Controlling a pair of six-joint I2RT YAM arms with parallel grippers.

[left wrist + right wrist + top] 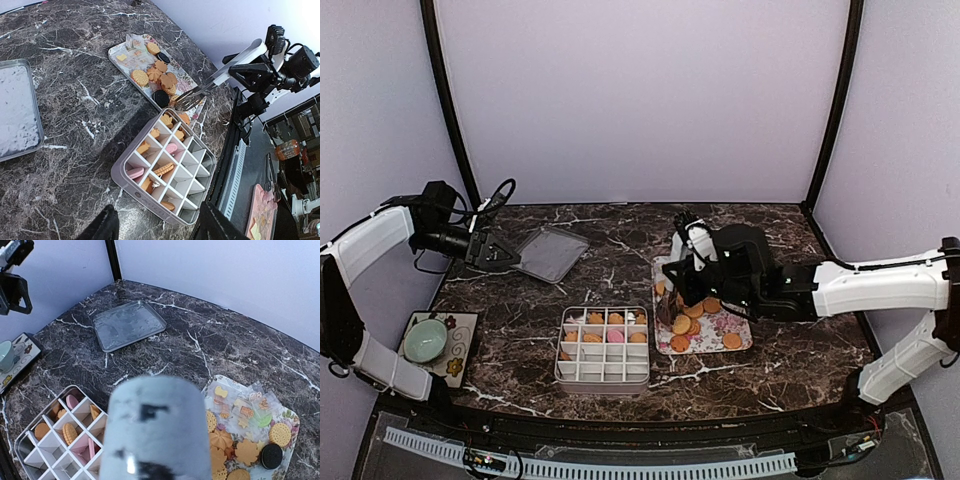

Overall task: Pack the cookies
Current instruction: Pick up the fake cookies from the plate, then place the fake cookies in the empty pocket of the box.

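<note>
The cookies (692,312) lie heaped on the flower-patterned tray (717,338), mostly golden rounds and flower shapes with black sandwich rounds (161,98). More cookies (163,169) sit in the cells of a white divided box (604,382). My right gripper (698,262) is shut on the metal tongs (210,85), whose tips reach down to the tray's near edge beside the box. In the right wrist view the tongs (160,430) are a blurred grey mass that hides the fingers. My left gripper (160,231) hangs open and empty, back left (490,250).
A flat grey lid (550,252) lies at the back left, just beside the left gripper. A teal cup (425,340) stands on a patterned mat at the front left corner. The box's front row of cells (197,187) holds nothing.
</note>
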